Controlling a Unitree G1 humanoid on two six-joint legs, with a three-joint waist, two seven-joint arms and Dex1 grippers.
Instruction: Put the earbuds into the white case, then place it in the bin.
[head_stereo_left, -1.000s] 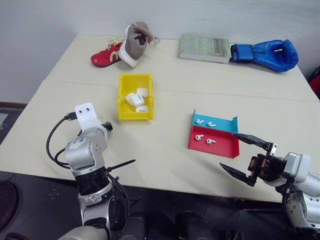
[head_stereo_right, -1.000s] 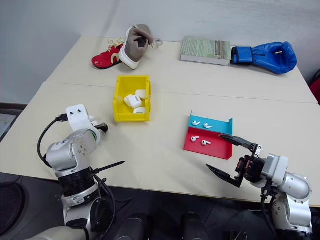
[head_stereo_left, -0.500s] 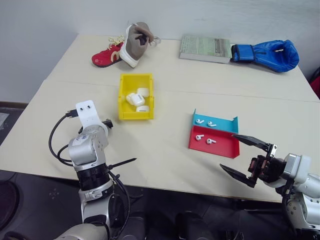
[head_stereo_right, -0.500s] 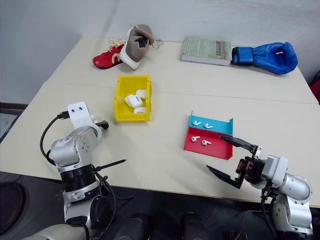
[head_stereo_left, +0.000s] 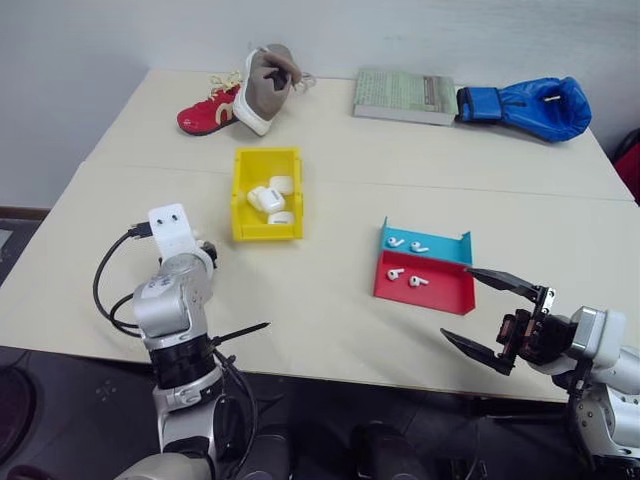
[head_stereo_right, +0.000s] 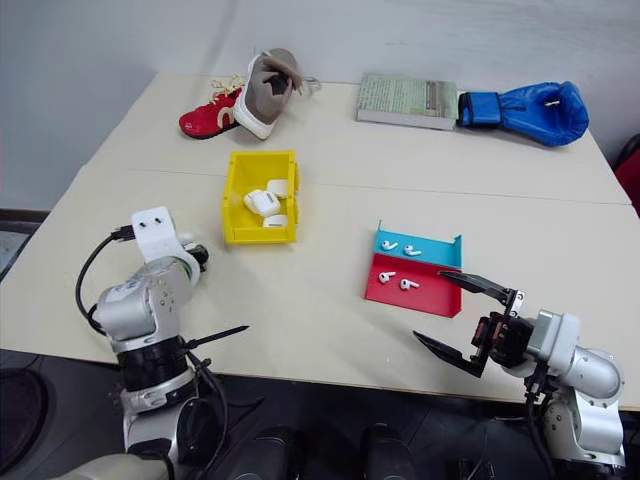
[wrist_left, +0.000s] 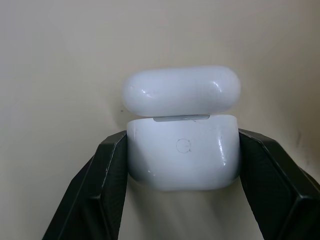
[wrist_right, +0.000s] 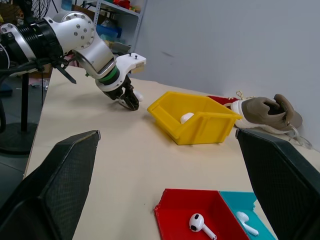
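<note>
Beige tabletop (head_stereo_left: 330, 300). Left gripper (wrist_left: 182, 165) is pinched on the white case (wrist_left: 182, 150), one finger on each short side, lid hinged up; it sits near the table's left front, just beside the bin (head_stereo_left: 267, 195), which already has white cases in it. Earbuds (head_stereo_left: 407, 279) lie in the red and blue tray (head_stereo_left: 425, 290), well apart from the case toward the robot's right. Right gripper (head_stereo_right: 478, 320) hangs spread and empty just beside the tray's near corner, so the right arm is judged nearer for picking them.
</note>
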